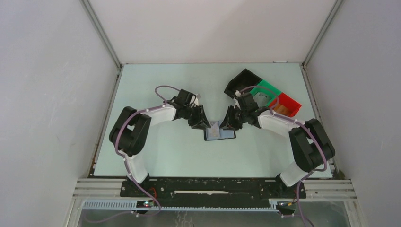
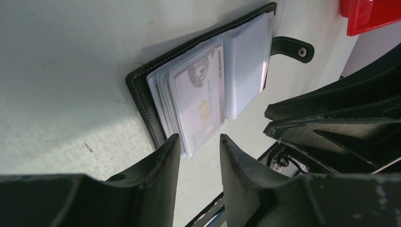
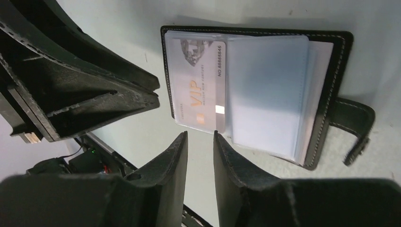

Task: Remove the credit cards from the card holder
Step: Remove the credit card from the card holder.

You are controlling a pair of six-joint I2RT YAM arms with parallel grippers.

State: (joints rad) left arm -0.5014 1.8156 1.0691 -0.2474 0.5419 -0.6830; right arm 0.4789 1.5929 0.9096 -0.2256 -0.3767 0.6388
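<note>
The card holder (image 1: 229,134) lies open on the table between both grippers, a black wallet (image 2: 140,94) (image 3: 338,66) with clear sleeves and a closure tab (image 2: 293,47) (image 3: 355,124). A pale credit card marked VIP (image 2: 201,101) (image 3: 196,85) lies inside the top sleeve; more card edges are stacked beneath it. My left gripper (image 1: 201,120) (image 2: 199,139) is open, and its fingertips are still above the card with nothing between them. My right gripper (image 1: 230,121) (image 3: 200,134) is open by a narrow gap, its tips just short of the card's edge.
A black bin (image 1: 243,80), a green bin (image 1: 265,92) and a red bin (image 1: 288,105) (image 2: 369,14) stand at the back right. Each wrist view shows the other arm's gripper close by. The enclosure walls rise on the three far sides.
</note>
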